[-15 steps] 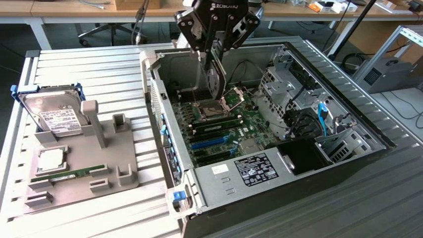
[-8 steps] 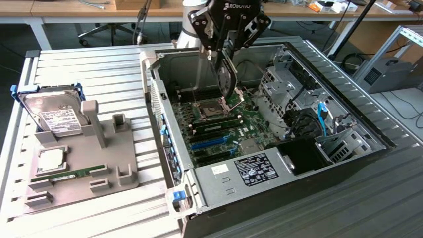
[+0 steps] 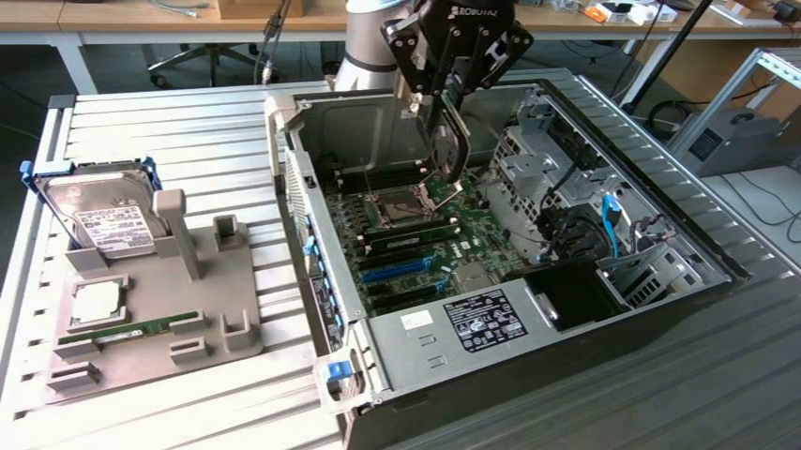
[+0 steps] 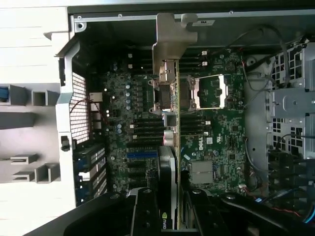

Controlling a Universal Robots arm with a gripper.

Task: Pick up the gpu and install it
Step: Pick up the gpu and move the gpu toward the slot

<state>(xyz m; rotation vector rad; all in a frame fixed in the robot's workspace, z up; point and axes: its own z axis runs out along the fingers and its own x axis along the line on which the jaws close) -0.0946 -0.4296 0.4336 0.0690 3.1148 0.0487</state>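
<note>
1. Tabletop [image 3: 163,122]: pale and slatted, carries every item below.
2. Computer case [image 3: 375,122]: lies on its side with the panel off and the interior open from above.
3. Grey fixture [image 3: 163,309]: on the exterior view's left, well apart from the case.
4. Motherboard [image 3: 470,230] [image 4: 221,132]: on the case floor, with a bare CPU socket [image 3: 407,208] [image 4: 211,91].
5. Hard drive [image 3: 107,220]: blue-framed, propped on the fixture.
6. Gpu [image 3: 447,150] [image 4: 170,113]: hangs on edge inside the case above the motherboard, silvery bracket [image 4: 170,44] toward the rear wall.
7. End effector [image 3: 441,94] [image 4: 170,216]: closed narrow on the card's upper edge.
8. Expansion slots [image 3: 400,272] [image 4: 142,154]: blue and black, just beside the card's line in the wrist view.
9. Memory stick [image 3: 131,328]: green, on edge in the fixture's holders.

Step, as judged: pickup is done and installation is in hand, the card not yet seated. Seating calls for the card's edge parallel over one slot and the bracket meeting the rear opening.

Clearance: open above. Socket and memory slots are close alongside, and the drive cages [image 3: 551,169] and cables crowd the exterior view's right.
</note>
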